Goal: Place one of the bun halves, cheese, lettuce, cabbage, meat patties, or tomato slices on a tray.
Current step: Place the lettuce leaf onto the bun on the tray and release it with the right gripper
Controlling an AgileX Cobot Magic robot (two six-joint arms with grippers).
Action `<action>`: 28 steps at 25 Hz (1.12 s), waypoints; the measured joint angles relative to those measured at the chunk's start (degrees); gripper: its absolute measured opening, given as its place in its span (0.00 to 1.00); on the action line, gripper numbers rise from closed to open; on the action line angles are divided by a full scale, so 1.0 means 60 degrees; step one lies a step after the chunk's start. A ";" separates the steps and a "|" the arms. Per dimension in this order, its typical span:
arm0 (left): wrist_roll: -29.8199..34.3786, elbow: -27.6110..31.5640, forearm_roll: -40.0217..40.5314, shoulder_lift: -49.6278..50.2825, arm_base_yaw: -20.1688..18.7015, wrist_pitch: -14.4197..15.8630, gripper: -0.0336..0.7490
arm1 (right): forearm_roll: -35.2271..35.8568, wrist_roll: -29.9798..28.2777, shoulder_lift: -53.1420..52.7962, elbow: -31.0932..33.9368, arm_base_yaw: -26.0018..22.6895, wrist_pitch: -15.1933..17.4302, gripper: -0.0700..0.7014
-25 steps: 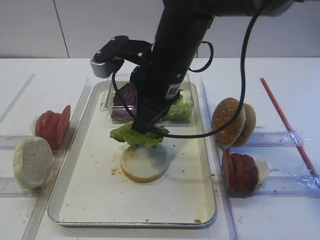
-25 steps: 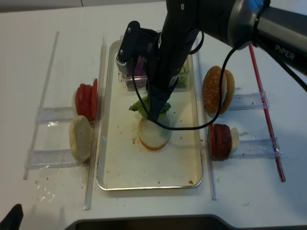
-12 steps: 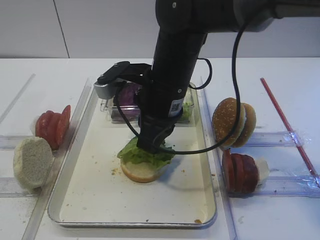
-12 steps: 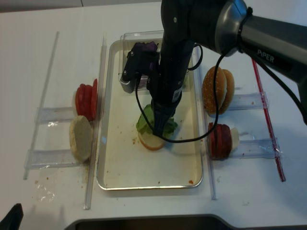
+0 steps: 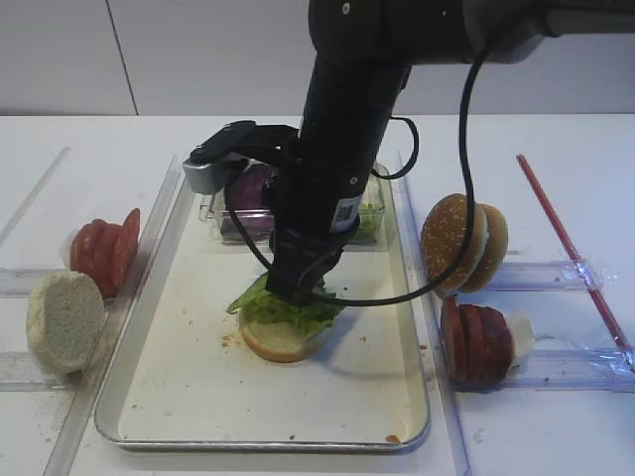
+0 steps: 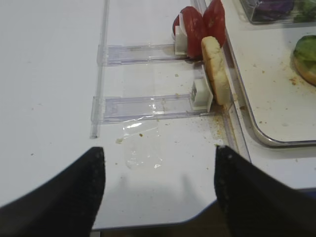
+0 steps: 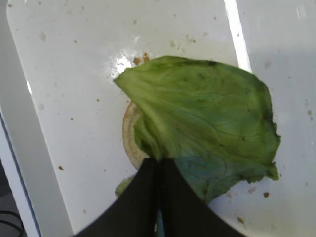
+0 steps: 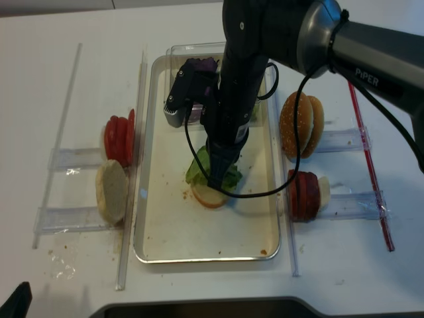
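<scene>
On the tray (image 5: 198,392), we see the right gripper (image 5: 295,291) pinched tight on the lettuce (image 5: 283,307), which drapes over 1 bun half (image 5: 281,340). Left gripper (image 6: 158,190): fingers spread apart, gripping nothing, over the white table (image 6: 49,98) beside the tray.

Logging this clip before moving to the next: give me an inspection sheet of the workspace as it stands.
Surface: white table, crumbs near the front left.
Job's things: lettuce draped over a bun half on the tray; tomato slices left, meat patties right, cabbage in a clear box.
Clutter: red straw, clear rails.
Grippers: right gripper shut on the lettuce; left gripper open over bare table.
Cables: black cable looping off the right arm.
Surroundings: pale wall.
</scene>
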 joint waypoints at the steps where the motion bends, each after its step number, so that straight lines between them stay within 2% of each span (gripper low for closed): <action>1: 0.0000 0.0000 0.0000 0.0000 0.0000 0.0000 0.60 | 0.0000 0.0000 0.0000 0.0000 0.0000 0.0000 0.15; 5: 0.0000 0.0000 0.0000 0.0000 0.0000 0.0000 0.60 | 0.0052 -0.0017 0.0000 0.0000 0.0000 0.0000 0.23; 7: 0.0000 0.0000 0.0000 0.0000 0.0000 0.0000 0.60 | 0.0071 -0.0017 0.0000 0.0000 0.0000 -0.0020 0.33; 10: 0.0000 0.0000 0.0000 0.0000 0.0000 0.0000 0.60 | 0.0093 0.0089 0.0000 0.0000 0.0000 -0.0148 0.56; 13: 0.0000 0.0000 0.0000 0.0000 0.0000 0.0000 0.60 | 0.0093 0.0217 0.0000 0.0000 0.0000 -0.0272 0.68; 18: 0.0000 0.0000 0.0000 0.0000 0.0000 0.0000 0.60 | 0.0093 0.0369 0.0000 0.0000 0.0000 -0.0296 0.70; 21: 0.0000 0.0000 0.0000 0.0000 0.0000 0.0000 0.60 | 0.0093 0.0703 0.0000 -0.0120 0.0000 -0.0034 0.69; 24: 0.0000 0.0000 0.0000 0.0000 0.0000 0.0000 0.60 | 0.0159 0.1542 0.0000 -0.0589 0.0000 0.0190 0.69; 28: 0.0000 0.0000 0.0000 0.0000 0.0000 0.0000 0.60 | 0.0038 0.3375 0.0000 -0.1322 0.0000 0.0233 0.69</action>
